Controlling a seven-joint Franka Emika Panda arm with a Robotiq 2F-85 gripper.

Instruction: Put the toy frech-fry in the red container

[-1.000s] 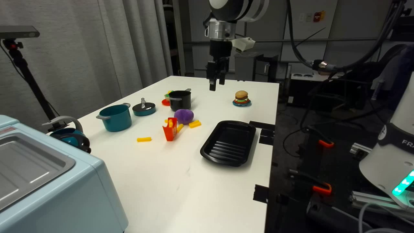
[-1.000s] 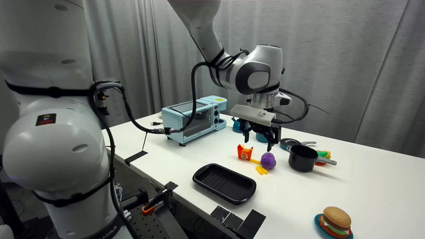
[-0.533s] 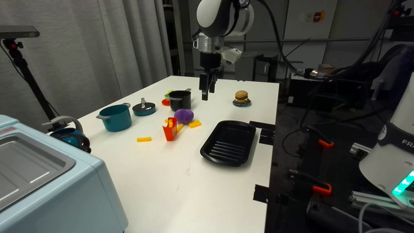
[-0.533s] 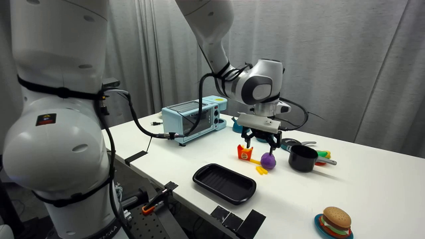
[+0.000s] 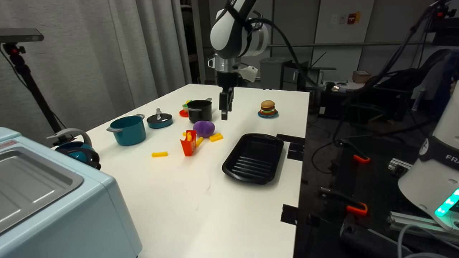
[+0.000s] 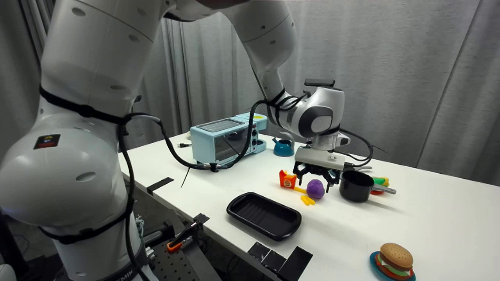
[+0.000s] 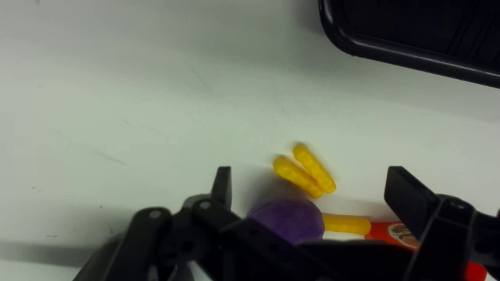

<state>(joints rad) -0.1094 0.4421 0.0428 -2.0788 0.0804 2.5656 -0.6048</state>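
Note:
The red fries carton (image 5: 188, 145) stands on the table with yellow at its top; it also shows in an exterior view (image 6: 287, 180) and partly in the wrist view (image 7: 390, 233). Two loose yellow toy fries (image 7: 304, 171) lie side by side on the table, also in both exterior views (image 5: 216, 137) (image 6: 308, 200). Another fry (image 7: 347, 224) lies between the carton and a purple toy (image 7: 289, 220). A single fry (image 5: 160, 154) lies farther off. My gripper (image 7: 309, 175) is open and empty, above the table over the pair and the purple toy (image 6: 315, 189).
A black tray (image 5: 254, 157) lies near the table edge. A black pot (image 6: 356, 186) stands close beside the gripper. A teal pot (image 5: 129, 130), a lid (image 5: 160, 120), a toy burger (image 5: 268, 108) and a light-blue toaster oven (image 6: 222, 136) also stand on the table.
My gripper has come down toward the table, moving left in an exterior view, and is now close above the purple toy and fries. The objects on the table have not moved.

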